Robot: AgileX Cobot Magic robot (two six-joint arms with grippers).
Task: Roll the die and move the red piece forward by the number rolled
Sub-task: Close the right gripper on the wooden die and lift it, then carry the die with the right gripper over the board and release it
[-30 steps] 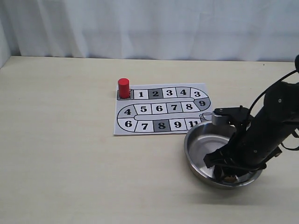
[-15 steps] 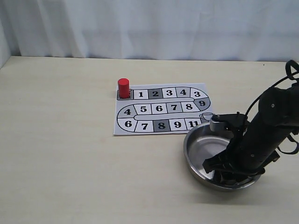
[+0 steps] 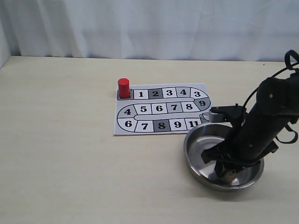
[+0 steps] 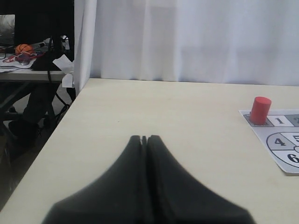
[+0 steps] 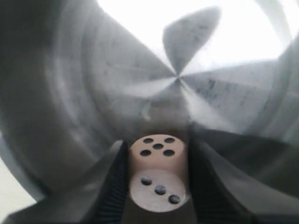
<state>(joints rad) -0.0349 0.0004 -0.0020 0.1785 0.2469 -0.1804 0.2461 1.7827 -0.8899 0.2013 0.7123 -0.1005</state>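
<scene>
Die (image 5: 158,172) clamped in the right claw (image 5: 158,179) inside a steel bowl (image 3: 192,157); left claw (image 4: 145,139) pressed together; red piece (image 3: 123,87) upright on the board's (image 3: 159,108) dark square beside 1.

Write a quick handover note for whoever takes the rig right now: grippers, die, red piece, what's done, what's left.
The right gripper is down in the metal bowl, shut on the die.
The left gripper is shut, empty, over bare table, away from the board.
The red piece stands upright on the board's square just before 1.
Done: die grasped.
Left: roll it, read it, advance the red piece that many squares.
</scene>
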